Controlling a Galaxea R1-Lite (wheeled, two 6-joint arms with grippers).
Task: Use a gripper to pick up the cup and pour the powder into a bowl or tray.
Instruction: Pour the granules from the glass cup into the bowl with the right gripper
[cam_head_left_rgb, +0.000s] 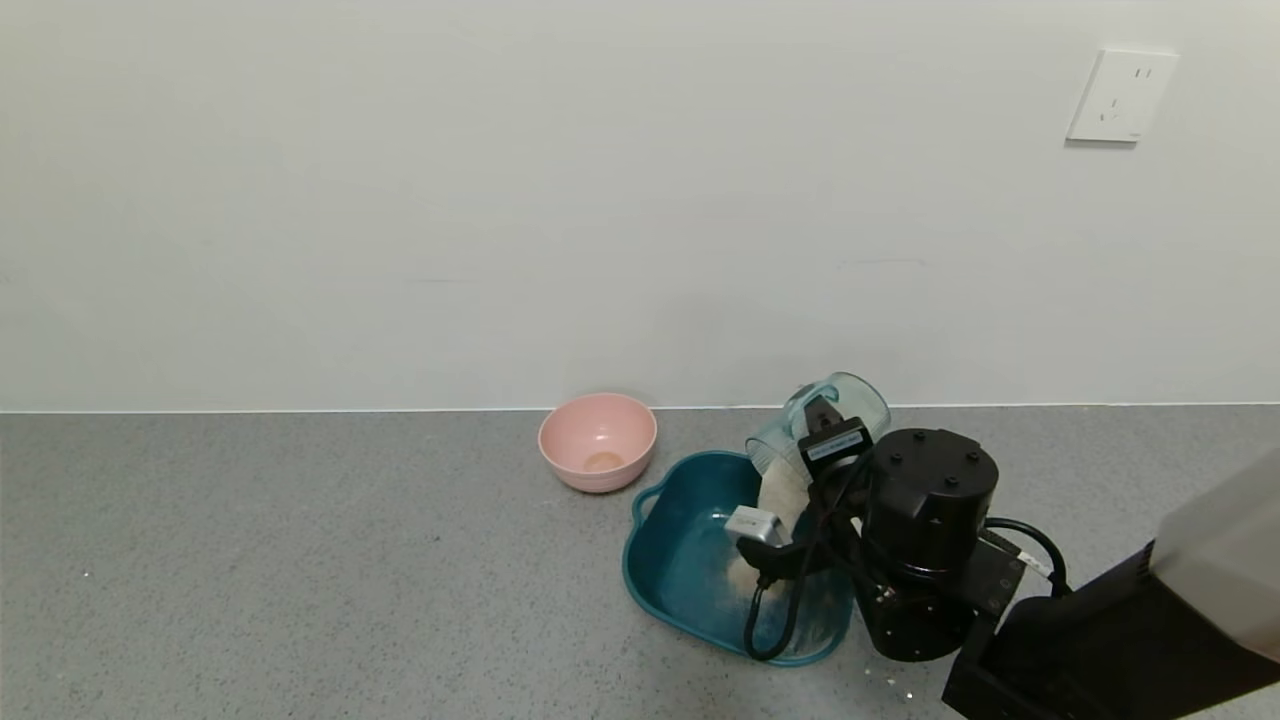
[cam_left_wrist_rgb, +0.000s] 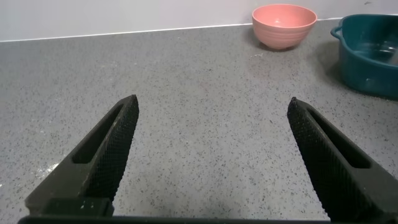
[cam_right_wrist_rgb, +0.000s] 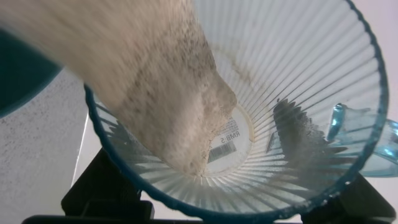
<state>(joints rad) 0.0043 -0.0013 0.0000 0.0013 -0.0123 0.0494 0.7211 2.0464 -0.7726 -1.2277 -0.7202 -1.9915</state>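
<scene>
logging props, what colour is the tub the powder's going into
Dark teal tub, clearest in the head view.
</scene>
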